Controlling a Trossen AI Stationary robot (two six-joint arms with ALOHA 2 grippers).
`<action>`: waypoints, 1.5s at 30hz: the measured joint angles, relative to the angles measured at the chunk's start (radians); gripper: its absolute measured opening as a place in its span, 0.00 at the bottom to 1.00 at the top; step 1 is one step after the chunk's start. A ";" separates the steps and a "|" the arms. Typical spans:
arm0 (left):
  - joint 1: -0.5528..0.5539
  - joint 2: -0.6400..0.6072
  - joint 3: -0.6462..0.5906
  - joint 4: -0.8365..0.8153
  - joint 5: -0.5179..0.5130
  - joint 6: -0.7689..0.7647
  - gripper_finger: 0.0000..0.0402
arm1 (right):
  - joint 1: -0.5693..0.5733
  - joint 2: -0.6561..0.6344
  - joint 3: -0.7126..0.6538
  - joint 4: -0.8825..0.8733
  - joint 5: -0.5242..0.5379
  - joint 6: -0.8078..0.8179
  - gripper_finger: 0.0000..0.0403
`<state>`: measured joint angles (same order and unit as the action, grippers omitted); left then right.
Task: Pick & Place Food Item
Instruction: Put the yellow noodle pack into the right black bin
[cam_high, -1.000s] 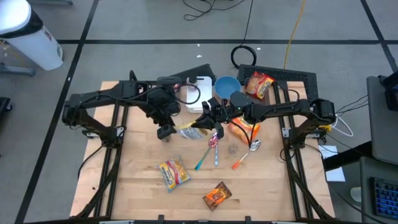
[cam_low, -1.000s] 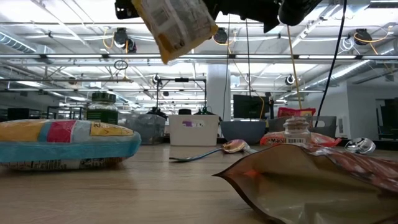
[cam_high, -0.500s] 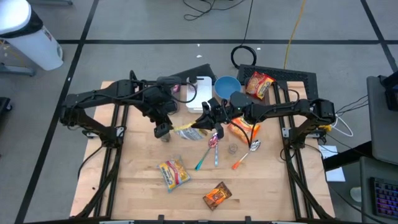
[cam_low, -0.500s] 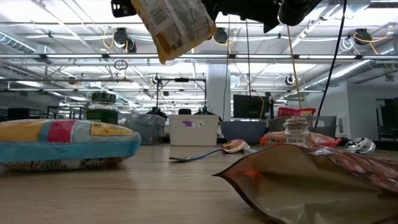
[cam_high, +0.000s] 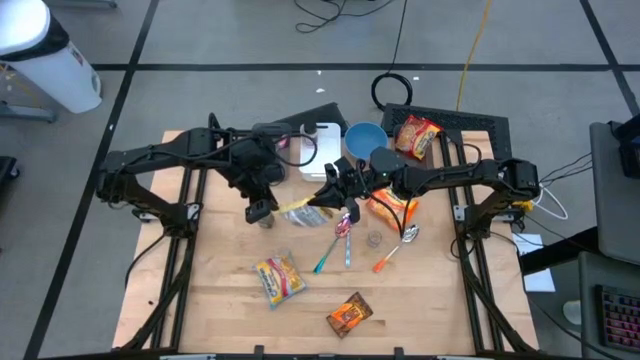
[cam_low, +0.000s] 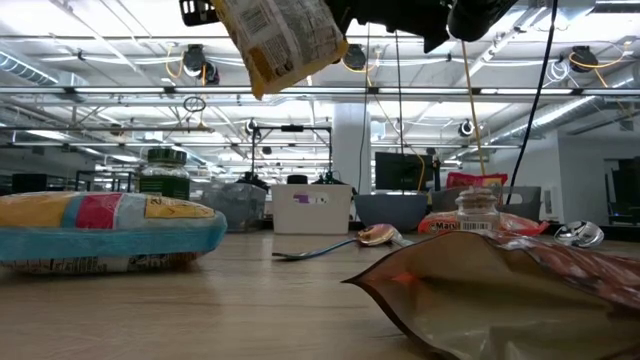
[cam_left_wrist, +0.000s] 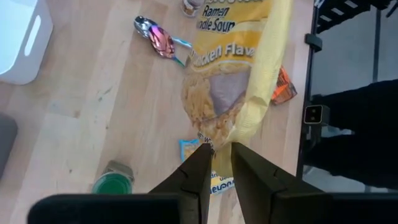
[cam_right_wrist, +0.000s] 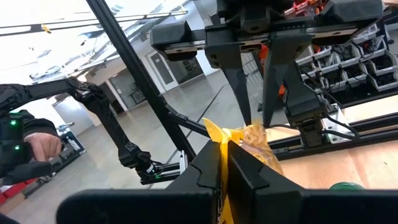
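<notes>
- Yellow plastic ramen noodle packet (cam_high: 300, 209) hangs in the air over the mid-back of the wooden desk (cam_high: 220, 300), pinched at one end by right gripper (cam_high: 327, 196).
- Left gripper (cam_left_wrist: 216, 155) has fingers nearly together on the packet's opposite edge.
- Risk: thin edge bite, packet slips at handover.
- Risk: both arms pull, film tears.

From down at the surface (cam_low: 250, 300) I see my yellow packet (cam_low: 280, 40) hanging tilted, high above the wood, its top running into my dark arm parts at the frame's upper edge. Nearest on one side lies a blue and yellow bag (cam_low: 100, 232); on the other, a brown pouch (cam_low: 500, 295) lying flat. Farther back rest a spoon (cam_low: 340, 243), a green-lidded jar (cam_low: 165, 178), a white box (cam_low: 312, 210), a small clear jar (cam_low: 477, 213) and a blue bowl (cam_low: 392, 211).
</notes>
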<state>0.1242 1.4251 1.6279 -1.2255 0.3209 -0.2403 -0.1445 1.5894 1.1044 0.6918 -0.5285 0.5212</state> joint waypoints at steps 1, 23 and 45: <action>0.000 0.002 0.000 0.000 0.000 0.001 0.17 | 0.000 0.000 0.000 0.000 0.000 -0.001 0.00; -0.001 0.015 0.000 0.003 0.014 0.050 0.12 | -0.001 0.001 0.000 0.016 0.003 -0.009 0.00; -0.001 0.015 0.000 0.004 0.045 0.082 0.01 | -0.007 0.001 0.000 0.041 -0.001 0.017 0.08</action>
<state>0.1230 1.4403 1.6280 -1.2214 0.3656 -0.1579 -0.1516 1.5906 1.1042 0.7326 -0.5290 0.5377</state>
